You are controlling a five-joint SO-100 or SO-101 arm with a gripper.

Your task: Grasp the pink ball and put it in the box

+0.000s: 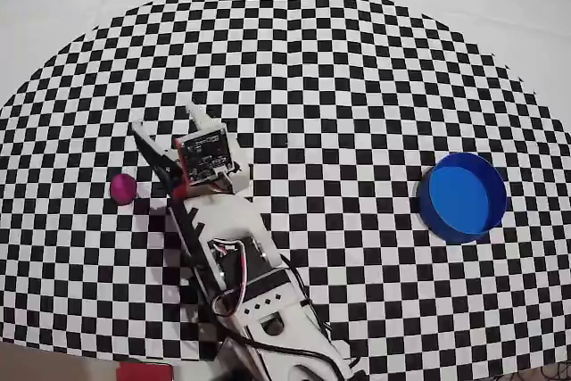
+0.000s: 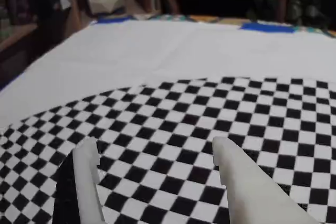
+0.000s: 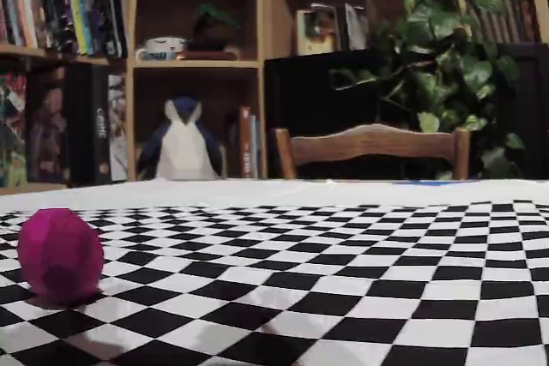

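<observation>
Pink ball (image 1: pixel 124 187) rested on the checkered worktop (image 1: pixel 357 86) just left of the end effector (image 1: pixel 165 120) in the overhead view, not touching it. The end effector's jaws stood spread apart and held nothing. The box (image 1: pixel 464 197) sat far off to its right.

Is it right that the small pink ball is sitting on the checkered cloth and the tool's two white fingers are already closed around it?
Not quite. The small magenta-pink ball does sit on the checkered cloth, but the tool is open and empty. The overhead view shows the ball apart from it, to its left, and the wrist view shows only cloth between the fingers.
</observation>
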